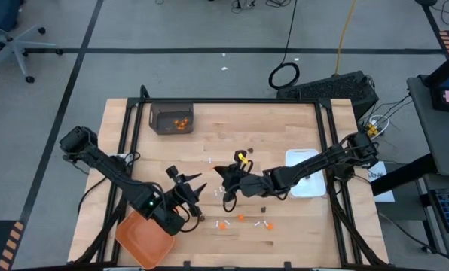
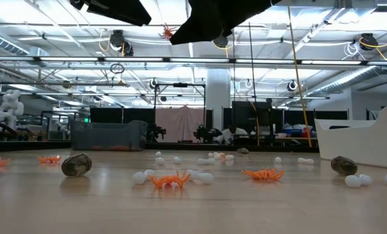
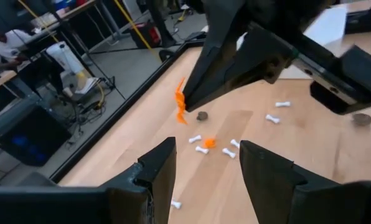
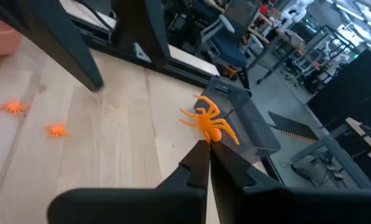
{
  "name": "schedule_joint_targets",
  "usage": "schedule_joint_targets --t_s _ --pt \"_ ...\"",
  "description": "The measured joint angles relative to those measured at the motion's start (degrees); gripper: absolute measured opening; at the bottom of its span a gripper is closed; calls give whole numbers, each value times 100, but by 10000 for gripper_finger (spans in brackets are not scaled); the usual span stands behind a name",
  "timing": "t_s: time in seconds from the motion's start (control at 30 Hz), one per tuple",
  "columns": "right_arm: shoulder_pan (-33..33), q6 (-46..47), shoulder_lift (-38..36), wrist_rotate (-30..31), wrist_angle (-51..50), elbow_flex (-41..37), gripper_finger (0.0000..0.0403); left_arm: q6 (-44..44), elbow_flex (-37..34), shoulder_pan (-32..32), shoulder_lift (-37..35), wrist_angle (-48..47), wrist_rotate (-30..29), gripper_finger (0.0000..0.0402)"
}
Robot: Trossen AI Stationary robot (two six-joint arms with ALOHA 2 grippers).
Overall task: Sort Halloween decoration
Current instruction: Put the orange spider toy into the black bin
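The right pincer (image 4: 204, 149) is closed on an orange spider (image 4: 209, 123), pinched at the body with the legs splaying free above the fingertips. The piece is judged very light, thin-legged and somewhat flexible; a body grip is the secure hold, since a leg would likely bend or slip out. The white bone sticks (image 3: 272, 119) look stiff and smooth and should be taken across the shaft. The dark bits (image 2: 76, 165) are rounded and may roll.

Remaining pieces lie scattered over the middle of the counter (image 1: 285, 120); some orange ones already sit in the grey bin (image 1: 171, 118) at the far edge.

The right arm reaches in from the right edge, raised and extended toward the centre. The left pincer (image 3: 204, 171) stands open, empty, raised above the counter near the orange tray (image 1: 144, 239), facing the right arm.
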Motion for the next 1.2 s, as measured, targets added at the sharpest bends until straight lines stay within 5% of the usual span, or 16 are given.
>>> schedule_joint_targets --t_s 0.5,1.2 --pt "49 -80 0 -9 44 0 0 882 0 430 0 1136 102 176" --pt "51 -61 0 -14 22 0 0 1207 -6 658 315 1447 297 175"
